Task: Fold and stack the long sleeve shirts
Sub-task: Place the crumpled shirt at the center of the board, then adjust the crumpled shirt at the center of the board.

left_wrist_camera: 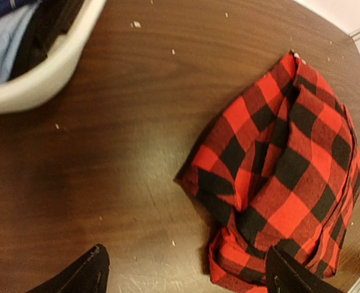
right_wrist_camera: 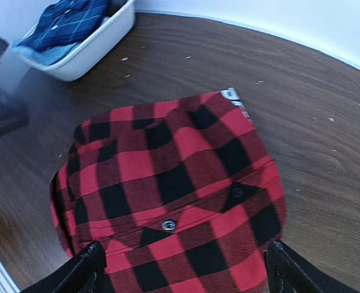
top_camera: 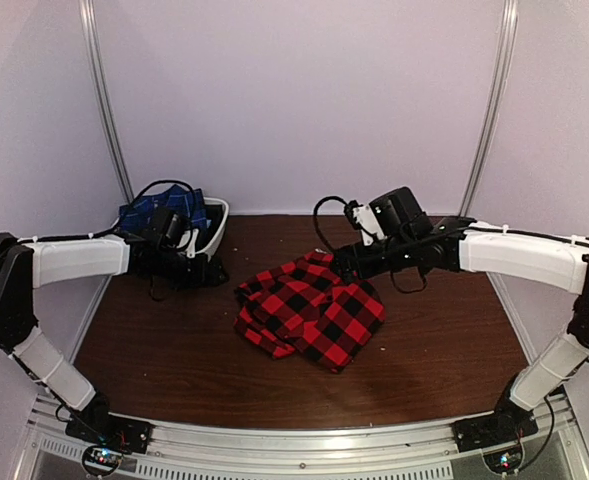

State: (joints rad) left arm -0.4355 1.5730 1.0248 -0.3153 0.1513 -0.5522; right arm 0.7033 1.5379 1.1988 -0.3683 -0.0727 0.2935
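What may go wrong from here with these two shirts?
The red checked shirt lies as a loose bundle, so it may unfold when lifted. The right end effector hangs open above it and may snag a layer. The navy shirt sits bunched in the white bin, so pulling it out may drag the bin.

Dark brown wood-grain table (top_camera: 434,350), slightly glossy, dotted with small pale specks (left_wrist_camera: 135,24). Behind and at both sides, plain pale lilac walls (top_camera: 294,100). Two slanted metal posts (top_camera: 105,100) in the back corners. Along the near edge, ribbed aluminium rail (top_camera: 304,447). Soft, even light.
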